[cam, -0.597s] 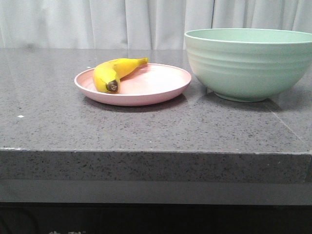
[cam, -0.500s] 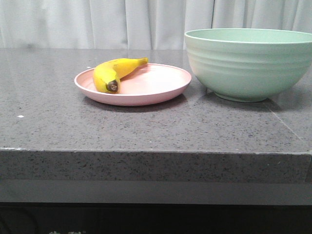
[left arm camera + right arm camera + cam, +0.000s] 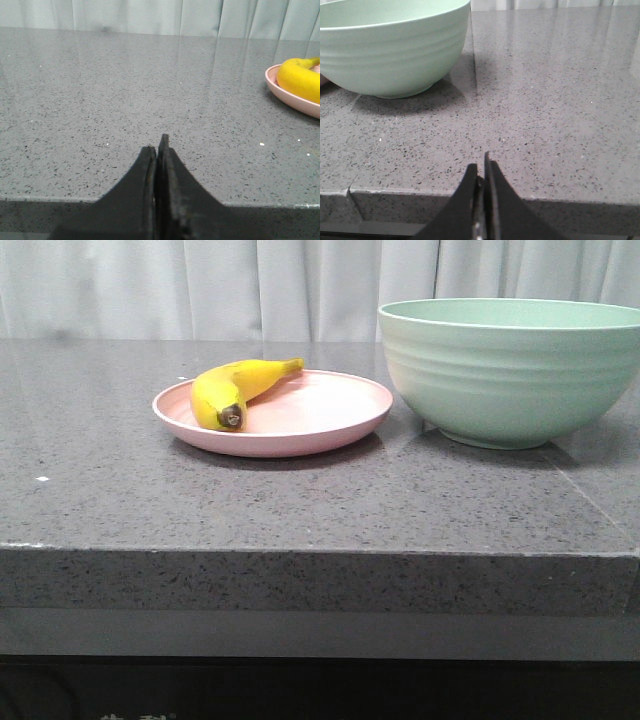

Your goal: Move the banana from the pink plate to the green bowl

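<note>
Front view: pale curtain behind a grey speckled bench (image 3: 300, 510); the banana (image 3: 232, 390) lies on the pink plate (image 3: 330, 415), beside the green bowl (image 3: 510, 370). Left wrist view: left tool (image 3: 159, 145) pressed together, short of the plate. Right wrist view: right tool (image 3: 482, 167) likewise closed, empty, near the bowl.

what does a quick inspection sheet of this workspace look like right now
surface: grey speckled stone counter, dry, a few tiny white specks.
banana: lies on the left part of the pink plate, dark end toward the camera.
green bowl: upright, to the right of the plate, a small gap between them; its inside is hidden from view.
clutter: part of a white object at the right edge of the right wrist view.
left pincer: shut, holding nothing, low at the counter's near edge, left of the plate.
right pincer: shut, holding nothing, at the near edge, right of the bowl.
cables: a dark cable loops below the counter at the lower left.
surroundings: pale curtain behind the counter.
</note>
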Controlling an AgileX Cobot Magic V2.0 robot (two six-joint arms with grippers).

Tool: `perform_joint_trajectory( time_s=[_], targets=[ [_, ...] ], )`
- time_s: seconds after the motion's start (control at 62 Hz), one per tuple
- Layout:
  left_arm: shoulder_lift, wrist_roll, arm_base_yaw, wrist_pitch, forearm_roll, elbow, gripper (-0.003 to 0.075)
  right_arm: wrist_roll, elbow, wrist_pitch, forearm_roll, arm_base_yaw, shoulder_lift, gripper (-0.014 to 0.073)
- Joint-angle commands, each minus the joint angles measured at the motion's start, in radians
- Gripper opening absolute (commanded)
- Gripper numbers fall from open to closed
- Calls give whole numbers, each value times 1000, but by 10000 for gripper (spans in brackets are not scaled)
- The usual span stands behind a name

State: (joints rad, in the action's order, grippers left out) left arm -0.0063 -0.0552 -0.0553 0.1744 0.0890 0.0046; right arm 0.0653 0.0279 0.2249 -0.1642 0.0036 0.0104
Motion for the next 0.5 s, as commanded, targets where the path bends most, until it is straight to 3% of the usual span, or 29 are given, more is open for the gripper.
perform_joint_trajectory(
  time_s=[0.0, 0.484],
  targets=[
    [-23, 0, 0, -86, 10, 4, -18, 7, -5, -86, -2, -5, 23, -57],
    [-23, 0, 0, -109, 10, 4, -18, 7, -5, -86, -2, -5, 23, -57]
  ],
)
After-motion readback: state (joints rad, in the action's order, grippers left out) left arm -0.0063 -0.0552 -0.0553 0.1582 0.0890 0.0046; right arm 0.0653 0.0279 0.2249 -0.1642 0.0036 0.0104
